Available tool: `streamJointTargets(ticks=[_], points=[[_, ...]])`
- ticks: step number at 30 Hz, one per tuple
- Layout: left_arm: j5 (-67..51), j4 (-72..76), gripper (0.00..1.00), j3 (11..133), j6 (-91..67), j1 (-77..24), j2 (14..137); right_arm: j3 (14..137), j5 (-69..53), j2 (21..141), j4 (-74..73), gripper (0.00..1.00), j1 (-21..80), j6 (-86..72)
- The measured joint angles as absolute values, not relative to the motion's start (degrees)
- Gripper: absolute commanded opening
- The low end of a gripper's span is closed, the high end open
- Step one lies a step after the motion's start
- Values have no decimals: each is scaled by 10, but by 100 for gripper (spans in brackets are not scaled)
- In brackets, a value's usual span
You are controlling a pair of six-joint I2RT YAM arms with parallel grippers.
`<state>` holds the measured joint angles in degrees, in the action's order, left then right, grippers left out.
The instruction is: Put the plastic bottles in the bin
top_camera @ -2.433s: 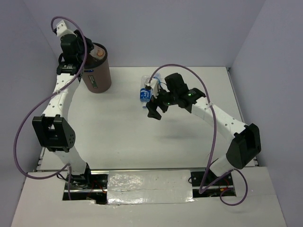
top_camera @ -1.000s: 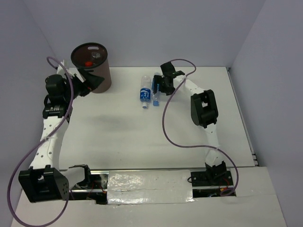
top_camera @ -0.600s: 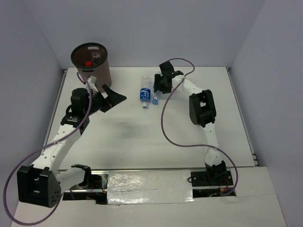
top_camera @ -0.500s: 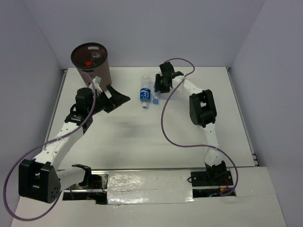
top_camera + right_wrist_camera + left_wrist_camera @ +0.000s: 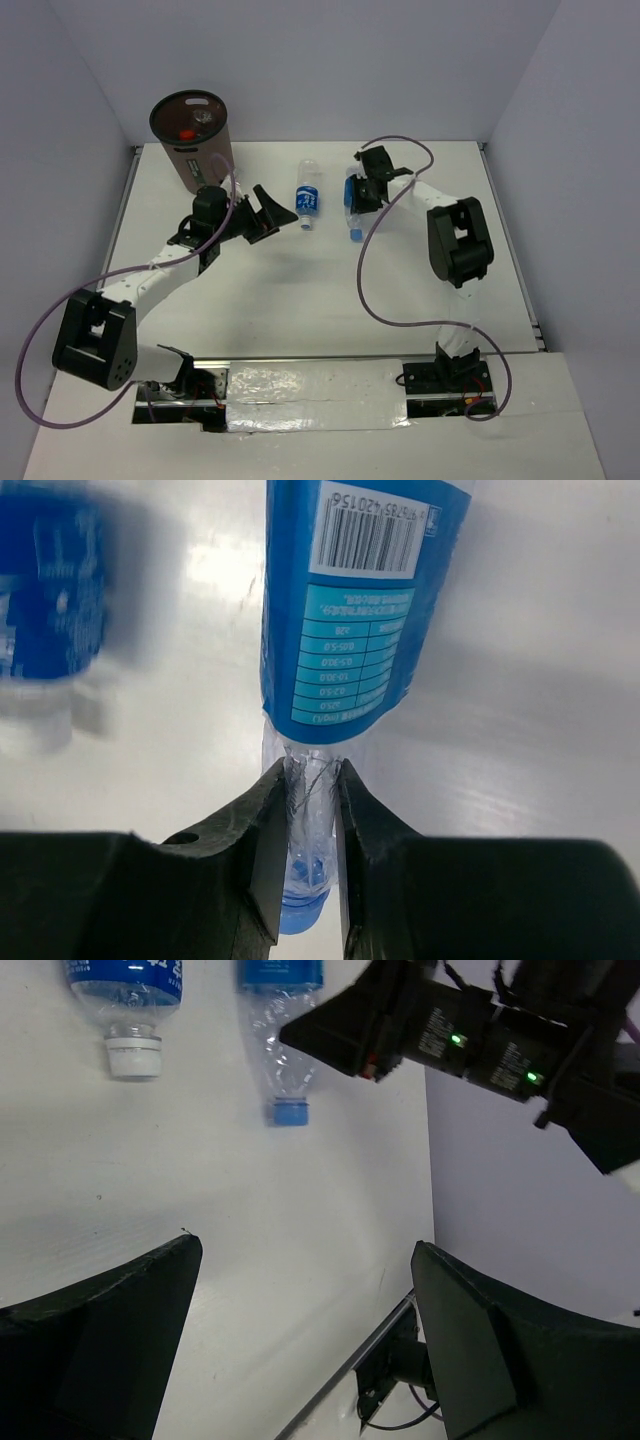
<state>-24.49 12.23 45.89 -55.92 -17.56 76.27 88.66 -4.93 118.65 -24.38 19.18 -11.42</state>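
Your left arm is bent and held well above the table, its forearm running from the near left toward the middle. The left claw points to the right. Its fingers are spread wide, with nothing between them but bare tabletop.

Just ahead of that claw's tips is the white-capped bottle. It lies on its side with a blue label, its cap turned toward the claw, near but not touching.

The bin stands upright behind the claw, on the far side of its wrist. Something red-capped shows inside the bin.

Your right arm is folded sharply, elbow up at the right, with the forearm reaching back toward the far middle. The right claw is clamped on the blue-capped bottle. Both fingers press the clear neck just below the blue label. The cap pokes out on the wrist side of the fingers, and the labelled body runs away ahead of the claw. You cannot tell from these views whether that bottle rests on the table or is lifted off it.

The white-capped bottle lies off to the left of the right claw, apart from the gripped one and blurred in the right wrist view. From the left claw, the gripped bottle is ahead and to the right of the white-capped one, with the right claw's dark body over it.
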Motion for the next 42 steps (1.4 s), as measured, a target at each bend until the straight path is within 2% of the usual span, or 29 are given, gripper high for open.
streamJointTargets(ticks=[7, 12, 21, 31, 34, 35, 37, 38, 39, 40, 41, 42], points=[[-259, 157, 99, 512, -558, -193, 864, 756, -188, 1023, -217, 0, 182, -5], [-283, 222, 99, 546, -564, -216, 928, 737, -327, 953, -214, 0, 182, 48], [-319, 385, 100, 540, -604, -234, 952, 729, -492, 949, -224, 4, 186, 75], [-333, 472, 96, 524, -640, -233, 969, 729, -612, 949, -226, 10, 187, 82], [-338, 493, 90, 522, -650, -234, 969, 730, -643, 949, -230, 14, 187, 83], [-339, 500, 82, 522, -651, -235, 969, 730, -649, 949, -232, 18, 188, 83], [-346, 517, 70, 522, -657, -235, 969, 731, -656, 949, -235, 38, 188, 84], [-350, 522, 59, 522, -659, -235, 969, 732, -659, 949, -236, 47, 188, 84], [-352, 526, 53, 522, -663, -235, 971, 733, -665, 949, -237, 68, 188, 84], [-354, 531, 48, 522, -665, -235, 974, 733, -668, 949, -238, 83, 188, 83], [-358, 533, 38, 522, -665, -234, 976, 734, -668, 949, -238, 99, 189, 83], [-361, 533, 34, 522, -665, -233, 978, 735, -668, 949, -238, 100, 189, 85]])
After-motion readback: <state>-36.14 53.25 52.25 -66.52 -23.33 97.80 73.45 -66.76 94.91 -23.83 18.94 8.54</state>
